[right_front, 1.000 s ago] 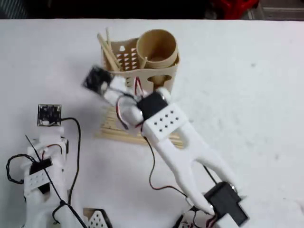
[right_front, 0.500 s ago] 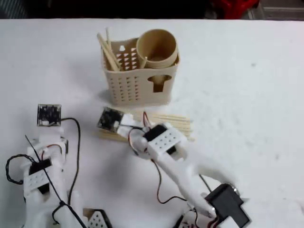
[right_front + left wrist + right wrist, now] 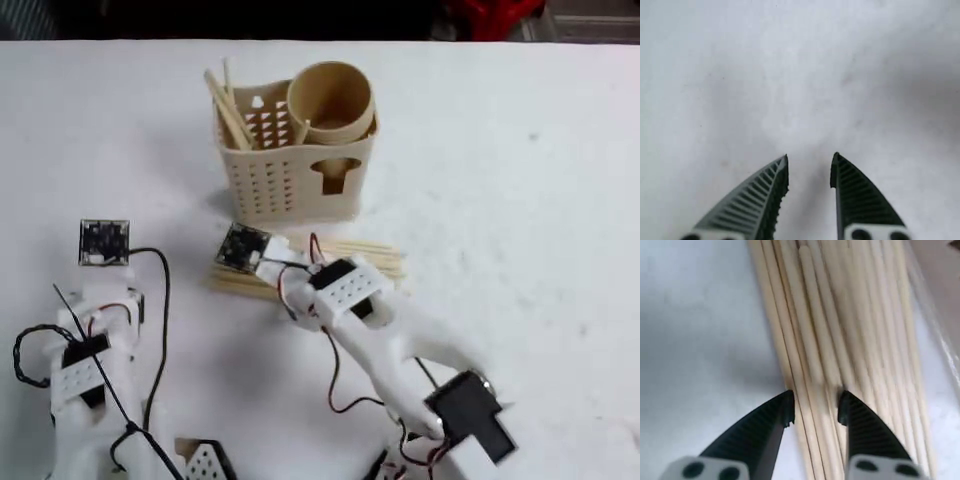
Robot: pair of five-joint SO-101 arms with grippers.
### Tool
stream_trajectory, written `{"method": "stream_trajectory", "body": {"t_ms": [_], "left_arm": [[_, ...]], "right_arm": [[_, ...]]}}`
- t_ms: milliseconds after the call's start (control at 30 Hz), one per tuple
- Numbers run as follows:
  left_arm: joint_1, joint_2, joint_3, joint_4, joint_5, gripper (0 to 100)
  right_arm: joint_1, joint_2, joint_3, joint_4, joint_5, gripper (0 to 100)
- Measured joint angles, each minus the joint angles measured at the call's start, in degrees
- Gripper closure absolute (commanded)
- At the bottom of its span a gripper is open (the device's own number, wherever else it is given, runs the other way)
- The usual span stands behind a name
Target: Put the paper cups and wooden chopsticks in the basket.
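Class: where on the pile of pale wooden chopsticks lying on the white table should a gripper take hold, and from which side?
Grip a few pale wooden chopsticks at the pile's edge beside bare white table, across their thin width, probably from straight above: they lie flat and parallel. The right gripper hovers there, jaws open.

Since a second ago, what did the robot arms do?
The right gripper pulled back from the basket and dropped to the loose chopsticks on the table, fingers open over them, nothing gripped. The left arm, basket, paper cup and upright chopsticks inside stayed put.
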Motion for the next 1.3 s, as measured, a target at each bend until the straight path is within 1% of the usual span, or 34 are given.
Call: {"method": "stream_trajectory", "body": {"t_ms": [100, 233, 300, 400, 467, 1033, 1167, 1300], "left_arm": [[0.0, 0.0, 0.0, 0.0, 0.0, 85], [0.0, 0.0, 0.0, 0.0, 0.0, 85], [0.0, 0.0, 0.0, 0.0, 0.0, 85], [0.0, 0.0, 0.0, 0.0, 0.0, 85], [0.0, 0.0, 0.0, 0.0, 0.0, 85], [0.0, 0.0, 0.0, 0.0, 0.0, 85], [0.0, 0.0, 0.0, 0.0, 0.0, 85], [0.0, 0.0, 0.0, 0.0, 0.0, 85]], "right_arm": [[0.53, 2.46, -1.85, -0.26, 0.35, 86.6], [1.05, 3.08, -2.46, -0.35, 0.35, 96.1], [1.23, 3.08, -2.81, -0.44, 0.35, 98.4], [1.85, 2.55, -3.25, 0.09, 0.26, 97.9], [1.85, 1.05, -3.16, 2.29, -0.7, 97.8], [1.76, -20.22, -3.08, 12.04, -5.01, 97.8], [1.76, -28.57, -3.69, 12.66, -9.41, 97.8], [1.85, -35.16, -10.37, 12.75, -13.54, 97.9]]}}
